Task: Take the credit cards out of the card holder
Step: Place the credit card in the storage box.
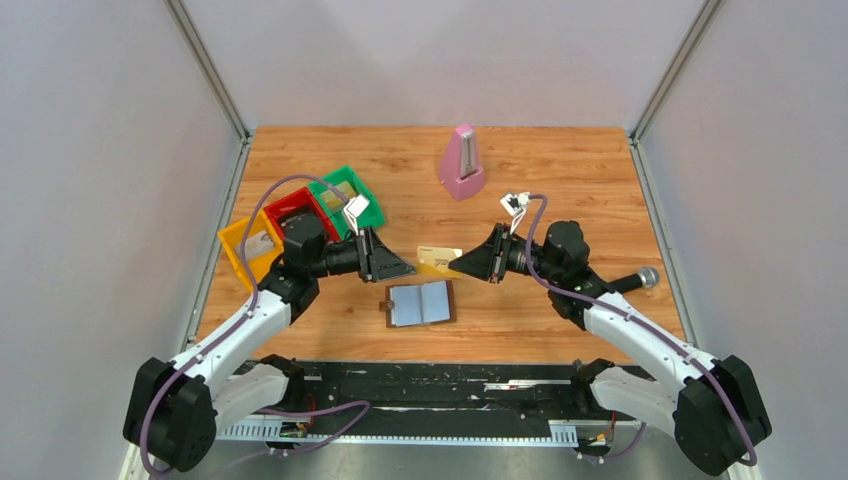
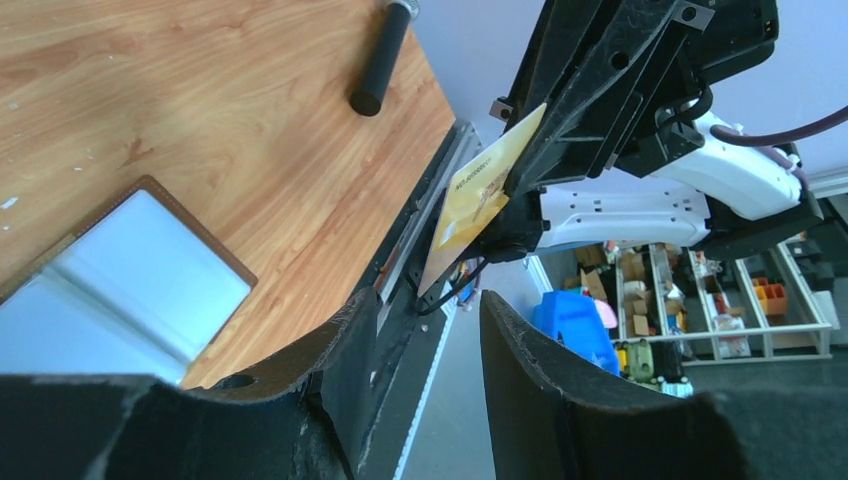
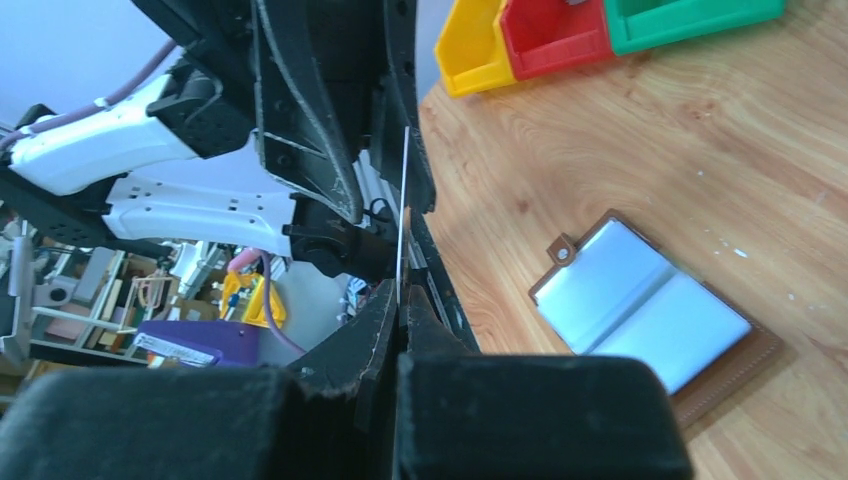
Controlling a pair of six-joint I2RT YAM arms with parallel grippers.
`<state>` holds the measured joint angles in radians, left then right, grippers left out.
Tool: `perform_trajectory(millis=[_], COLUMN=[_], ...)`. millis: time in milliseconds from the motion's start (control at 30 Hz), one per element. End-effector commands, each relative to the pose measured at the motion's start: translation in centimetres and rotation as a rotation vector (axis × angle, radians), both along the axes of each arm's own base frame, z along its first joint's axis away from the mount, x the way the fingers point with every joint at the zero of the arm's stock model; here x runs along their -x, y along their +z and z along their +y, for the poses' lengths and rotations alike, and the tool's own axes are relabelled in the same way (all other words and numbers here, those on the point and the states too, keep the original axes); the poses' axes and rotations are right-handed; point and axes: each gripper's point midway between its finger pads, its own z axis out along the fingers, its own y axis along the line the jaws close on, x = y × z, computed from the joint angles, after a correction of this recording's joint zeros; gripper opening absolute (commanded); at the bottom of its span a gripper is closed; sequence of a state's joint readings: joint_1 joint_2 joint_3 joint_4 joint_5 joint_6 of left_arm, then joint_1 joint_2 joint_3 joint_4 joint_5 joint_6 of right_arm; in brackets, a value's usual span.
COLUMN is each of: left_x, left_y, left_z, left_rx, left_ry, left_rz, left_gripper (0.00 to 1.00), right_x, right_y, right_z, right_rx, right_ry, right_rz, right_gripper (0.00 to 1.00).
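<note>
The card holder lies open on the wood, grey-blue inside up, brown tab at its left; it also shows as the card holder and the card holder. A gold-tan credit card hangs in the air above it, with my right gripper shut on its right end. Edge-on, the card rises from my right gripper. My left gripper faces it from the left, open. The card ends just beyond my left gripper, and nothing sits between those fingers.
Yellow, red and green trays stand at the left behind the left arm. A pink metronome stands at the back centre. A black microphone lies by the right arm, near the table's right edge.
</note>
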<state>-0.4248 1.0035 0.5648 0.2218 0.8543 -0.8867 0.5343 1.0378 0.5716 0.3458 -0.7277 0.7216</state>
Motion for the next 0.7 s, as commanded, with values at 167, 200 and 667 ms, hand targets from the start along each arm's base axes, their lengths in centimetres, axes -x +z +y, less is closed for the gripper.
perform_trajectory(millis=[167,200,667], left_x=[0.3,0.2,0.3], left_y=[1.9,1.8,1.4], left_z=[-0.7,-0.8,-1.1], left_rx=[0.116,0.119,0.164], left_ry=[-0.048,-0.049,-0.072], left_rz=[-0.017,-0.011,0.020], left_gripper=[0.49,0.47,0.20], right_x=[0.6,0.5,0.0], right_y=[1.5,1.4,0.7], right_z=[0.3,0.3,0.1], right_rx=[-0.102,-0.108,-0.138], right_ry=[0.048,0.045,0.035], right_rz=[0.020,0.024,0.079], right_gripper=[0.00,0.00,0.00])
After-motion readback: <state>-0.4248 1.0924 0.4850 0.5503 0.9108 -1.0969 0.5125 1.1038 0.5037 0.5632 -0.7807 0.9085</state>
